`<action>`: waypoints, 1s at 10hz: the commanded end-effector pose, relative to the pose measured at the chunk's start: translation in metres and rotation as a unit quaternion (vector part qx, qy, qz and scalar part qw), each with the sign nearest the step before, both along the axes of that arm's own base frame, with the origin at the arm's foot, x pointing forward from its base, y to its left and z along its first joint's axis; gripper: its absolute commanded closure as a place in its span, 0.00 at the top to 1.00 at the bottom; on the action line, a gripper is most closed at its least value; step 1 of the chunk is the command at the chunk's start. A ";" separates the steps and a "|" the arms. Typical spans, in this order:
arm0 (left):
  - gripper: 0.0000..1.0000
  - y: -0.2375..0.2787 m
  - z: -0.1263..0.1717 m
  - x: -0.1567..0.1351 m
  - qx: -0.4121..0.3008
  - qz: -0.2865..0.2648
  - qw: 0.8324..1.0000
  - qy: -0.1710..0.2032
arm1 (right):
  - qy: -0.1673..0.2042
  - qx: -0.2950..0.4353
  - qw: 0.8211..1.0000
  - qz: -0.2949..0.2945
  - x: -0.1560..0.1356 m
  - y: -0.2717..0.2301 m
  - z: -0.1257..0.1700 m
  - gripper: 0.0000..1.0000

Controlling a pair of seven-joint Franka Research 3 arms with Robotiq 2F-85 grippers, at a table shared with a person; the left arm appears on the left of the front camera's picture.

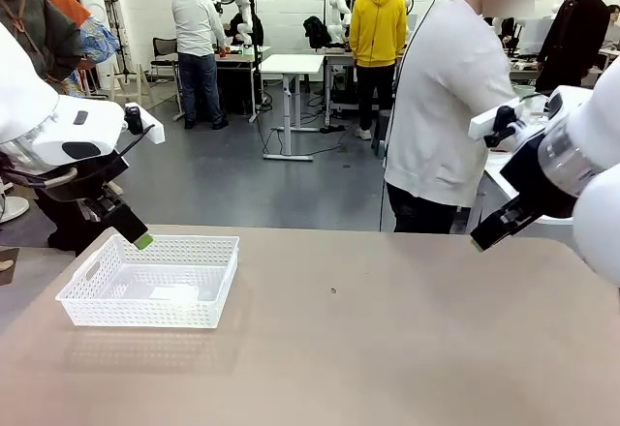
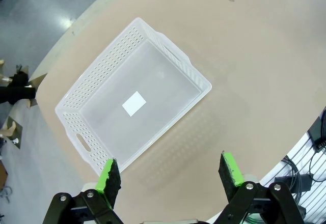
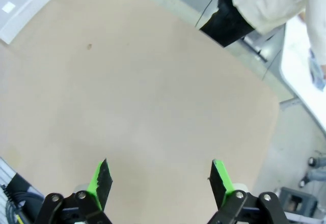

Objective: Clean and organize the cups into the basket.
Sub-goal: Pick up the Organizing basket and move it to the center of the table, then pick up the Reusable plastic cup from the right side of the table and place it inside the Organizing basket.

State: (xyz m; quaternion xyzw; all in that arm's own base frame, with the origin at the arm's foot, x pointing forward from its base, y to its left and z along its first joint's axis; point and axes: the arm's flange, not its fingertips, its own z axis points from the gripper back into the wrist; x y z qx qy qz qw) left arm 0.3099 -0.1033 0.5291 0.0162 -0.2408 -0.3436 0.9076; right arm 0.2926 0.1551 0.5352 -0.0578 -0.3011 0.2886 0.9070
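The white lattice basket [image 1: 145, 321] sits on the left part of the table, with just a white label on its floor. The cups are out of view. My left gripper [image 1: 136, 235] hangs open over the basket's far left corner. From the left wrist camera the basket [image 2: 102, 51] lies below and ahead of the left gripper [image 2: 169, 172], with nothing between the green pads. My right gripper [image 1: 481, 241] hovers open above the table's far right side. In its own view the right gripper [image 3: 161, 177] holds nothing over bare tabletop, and the basket's corner [image 3: 20, 5] shows at the top left.
A person in a white top [image 1: 455, 106] stands at the table's far right edge, close to my right arm, and also appears in the right wrist view [image 3: 265, 5]. The tan table [image 1: 387, 349] carries a small dark speck [image 1: 333, 290] near its middle.
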 end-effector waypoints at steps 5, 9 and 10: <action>1.00 0.004 -0.004 0.014 -0.080 -0.007 0.995 0.052 | 0.079 0.156 0.984 0.041 0.013 -0.016 0.006 1.00; 1.00 0.064 -0.005 0.037 -0.554 -0.007 0.766 0.326 | 0.256 0.529 0.800 0.118 0.029 -0.104 -0.001 1.00; 1.00 0.085 -0.011 0.038 -0.592 0.016 0.732 0.337 | 0.274 0.583 0.756 0.117 0.037 -0.135 -0.009 1.00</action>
